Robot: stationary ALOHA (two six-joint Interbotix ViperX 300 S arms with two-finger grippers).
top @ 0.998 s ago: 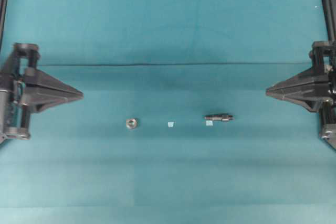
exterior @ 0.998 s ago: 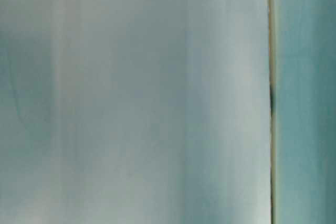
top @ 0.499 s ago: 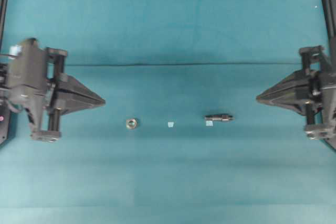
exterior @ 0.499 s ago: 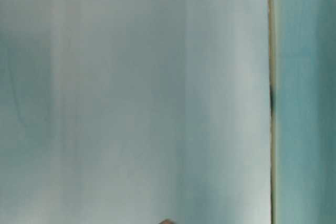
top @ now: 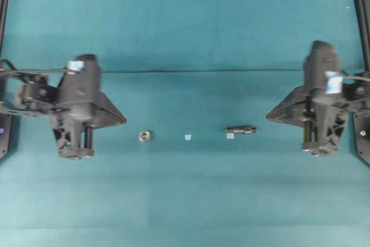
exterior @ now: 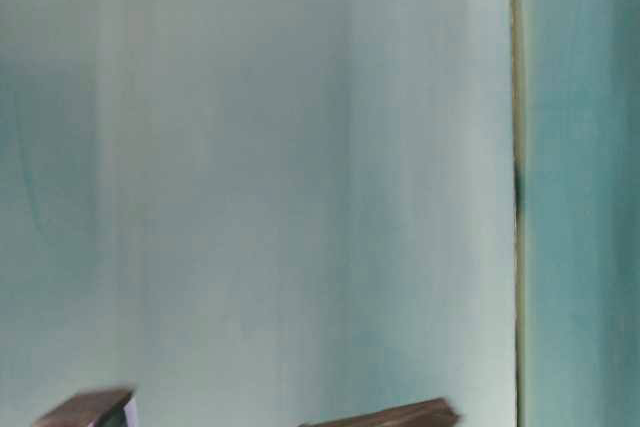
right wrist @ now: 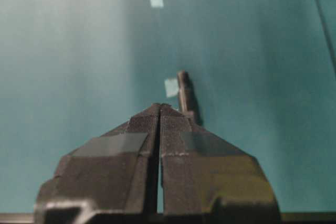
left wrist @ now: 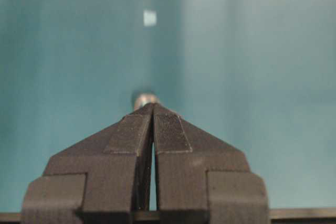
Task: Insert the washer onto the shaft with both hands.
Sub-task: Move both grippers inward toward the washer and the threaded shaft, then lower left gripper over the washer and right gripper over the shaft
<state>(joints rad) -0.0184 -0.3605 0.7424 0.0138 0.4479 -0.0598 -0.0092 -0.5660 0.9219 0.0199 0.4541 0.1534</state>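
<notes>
Bare teal cloth (top: 185, 201) lies open between the small silvery metal washer (top: 144, 136) and the slim dark-grey stepped shaft (top: 241, 129). Only a tiny pale blue tape square (top: 187, 137) sits there. A second one (top: 230, 136) touches the shaft at 7 o'clock.

Overhead view looks straight down on the counter (top: 185, 201), covering both claws. Table-level view sits close and blurred. Each wrist view looks forward past its claw; the 2 share the tape square (left wrist: 150, 18) ahead.
</notes>
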